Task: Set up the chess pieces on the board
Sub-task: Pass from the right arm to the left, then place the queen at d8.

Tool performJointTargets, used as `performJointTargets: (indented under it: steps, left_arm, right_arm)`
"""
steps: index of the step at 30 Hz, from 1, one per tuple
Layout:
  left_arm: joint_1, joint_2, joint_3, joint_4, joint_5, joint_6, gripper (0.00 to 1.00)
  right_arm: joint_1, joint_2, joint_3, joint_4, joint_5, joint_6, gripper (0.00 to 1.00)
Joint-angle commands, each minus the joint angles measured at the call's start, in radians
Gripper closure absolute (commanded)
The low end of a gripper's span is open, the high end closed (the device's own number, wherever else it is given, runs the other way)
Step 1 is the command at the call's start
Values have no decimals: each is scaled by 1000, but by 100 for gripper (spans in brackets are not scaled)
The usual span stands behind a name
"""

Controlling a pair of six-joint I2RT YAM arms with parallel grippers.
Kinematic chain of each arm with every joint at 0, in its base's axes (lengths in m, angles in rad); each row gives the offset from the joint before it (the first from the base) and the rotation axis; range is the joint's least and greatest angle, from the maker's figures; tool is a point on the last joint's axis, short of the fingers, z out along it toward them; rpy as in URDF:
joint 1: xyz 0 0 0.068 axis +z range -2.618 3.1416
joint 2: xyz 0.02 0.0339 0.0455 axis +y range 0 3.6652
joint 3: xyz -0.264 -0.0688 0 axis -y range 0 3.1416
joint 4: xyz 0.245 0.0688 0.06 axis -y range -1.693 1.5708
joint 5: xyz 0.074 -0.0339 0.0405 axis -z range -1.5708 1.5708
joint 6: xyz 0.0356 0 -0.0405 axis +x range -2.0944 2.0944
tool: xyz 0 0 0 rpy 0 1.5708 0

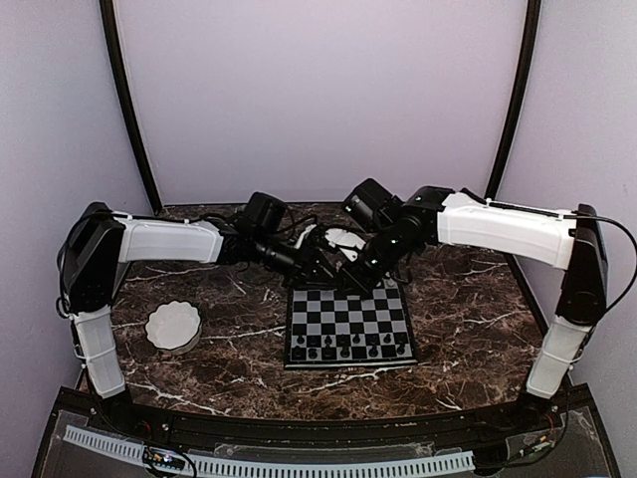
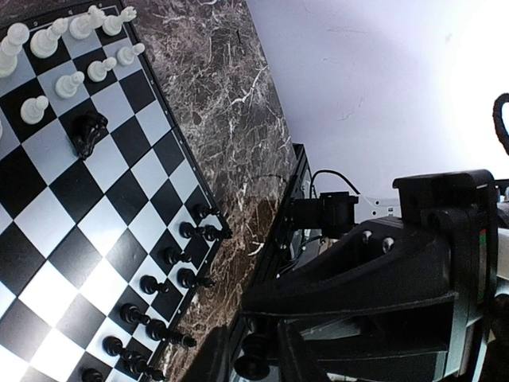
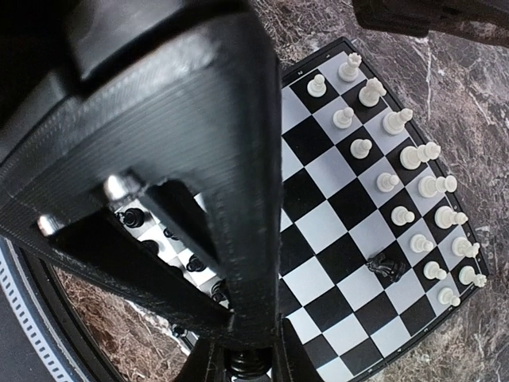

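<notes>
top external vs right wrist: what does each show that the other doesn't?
Only top external: the white scalloped bowl, left of the board. Only right wrist: the white chess pieces in two rows along one edge, and a lone black piece beside them. Both: the chessboard, the black chess pieces along its opposite edge, and the marble tabletop.

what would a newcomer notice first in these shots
The small chessboard sits mid-way across the dark marble table, with black pieces ranked along its near edge and white pieces along the far one. One lone black piece sits right in front of the white pawns. The left arm and right arm converge over that far edge.
</notes>
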Motion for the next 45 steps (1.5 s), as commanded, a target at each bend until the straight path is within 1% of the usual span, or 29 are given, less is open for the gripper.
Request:
performJointTargets:
  steps: [1, 3, 5, 6, 8, 9, 10, 13, 15, 16, 17, 18, 19, 22, 23, 24, 26, 29, 33, 35, 38, 41, 42, 45]
  left_arm:
    - [1, 8, 9, 22, 47, -3, 81]
    - [4, 9, 12, 24, 48, -3, 86]
    - [7, 10, 13, 21, 47, -2, 90]
    - [9, 10, 16, 18, 46, 2, 91]
    - [11, 4, 30, -10, 32, 28, 94]
    - [11, 0, 38, -54, 5, 43, 94]
    - [10, -10, 53, -100, -12, 82, 95]
    - [7, -46, 67, -156, -98, 150, 95]
    - [-8, -74, 81, -213, -160, 220, 95]
    - [-27, -87, 104, -266, -210, 275, 95]
    - [-38, -92, 117, -298, -242, 307, 95]
    - [-69, -104, 145, -349, -304, 368, 96]
    - [-88, -110, 158, -372, -333, 424, 96]
    - [-176, -117, 218, -474, -485, 507, 96]
    - [-210, -116, 234, -487, -520, 539, 96]
    - [-225, -116, 241, -510, -594, 554, 96]
    - [-270, -115, 250, -518, -689, 603, 96]
    - [-335, -85, 274, -529, -757, 675, 96]
    - [-420, -11, 323, -574, -845, 753, 98]
    - [-458, 21, 343, -584, -880, 778, 98]
    - [-498, 71, 374, -593, -922, 765, 98]
    - [-516, 103, 399, -613, -980, 754, 98]
    - [-518, 116, 410, -617, -996, 728, 98]
    - [-519, 153, 443, -661, -1027, 708, 98]
  right_arm:
    - [8, 21, 38, 16, -2, -9, 98]
    - [8, 24, 42, 14, -2, -11, 97]
    - [8, 25, 43, 9, -4, -10, 94]
    - [8, 21, 39, -1, -3, -6, 91]
    - [7, -6, 21, -14, -9, 14, 80]
    - [7, -32, -17, -7, -19, 33, 75]
    - [7, -72, -57, 9, -37, 55, 71]
    - [-10, -222, -206, 89, -104, 127, 57]
    - [-36, -317, -296, 141, -140, 171, 51]
    - [-55, -358, -337, 159, -150, 193, 49]
    - [-76, -393, -371, 173, -151, 213, 48]
    - [-98, -423, -405, 184, -147, 232, 48]
    - [-120, -454, -432, 193, -139, 246, 48]
    - [-169, -486, -478, 207, -110, 268, 48]
    - [-180, -493, -486, 215, -117, 272, 48]
    - [-189, -500, -493, 230, -118, 277, 48]
    - [-198, -510, -508, 258, -105, 291, 48]
    - [-217, -500, -514, 259, -66, 314, 48]
    - [-230, -488, -507, 252, -79, 295, 48]
    - [-235, -493, -514, 250, -68, 289, 48]
    - [-238, -499, -529, 251, -66, 285, 48]
    - [-240, -508, -546, 258, -73, 283, 48]
    - [-240, -512, -552, 265, -74, 282, 48]
    - [-240, -514, -558, 266, -75, 273, 48]
